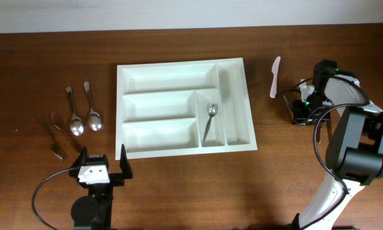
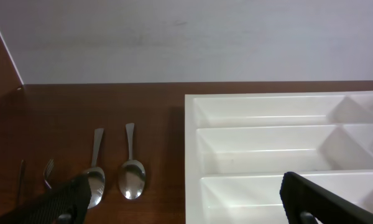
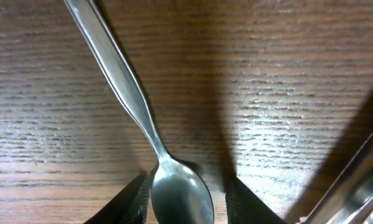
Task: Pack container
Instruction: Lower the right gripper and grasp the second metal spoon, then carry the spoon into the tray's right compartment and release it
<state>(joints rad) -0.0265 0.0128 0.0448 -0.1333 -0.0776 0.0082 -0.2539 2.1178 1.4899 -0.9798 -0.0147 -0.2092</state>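
Note:
The container (image 1: 182,66), a large white tray with five compartments, lies mid-table; it also shows in the left wrist view (image 2: 193,124). One metal spoon (image 1: 210,118) lies in a narrow compartment. My right gripper (image 1: 300,112) is down on the table right of the tray. In the right wrist view its fingers (image 3: 186,199) straddle the bowl of a metal spoon (image 3: 118,81), with a gap on one side. My left gripper (image 1: 103,157) is open and empty near the tray's front left corner (image 2: 186,202).
Two spoons (image 1: 74,121) (image 1: 94,118) and two forks (image 1: 56,122) (image 1: 57,152) lie left of the tray. A white plastic knife (image 1: 275,75) lies right of it. More cutlery (image 3: 354,186) lies close beside the right gripper.

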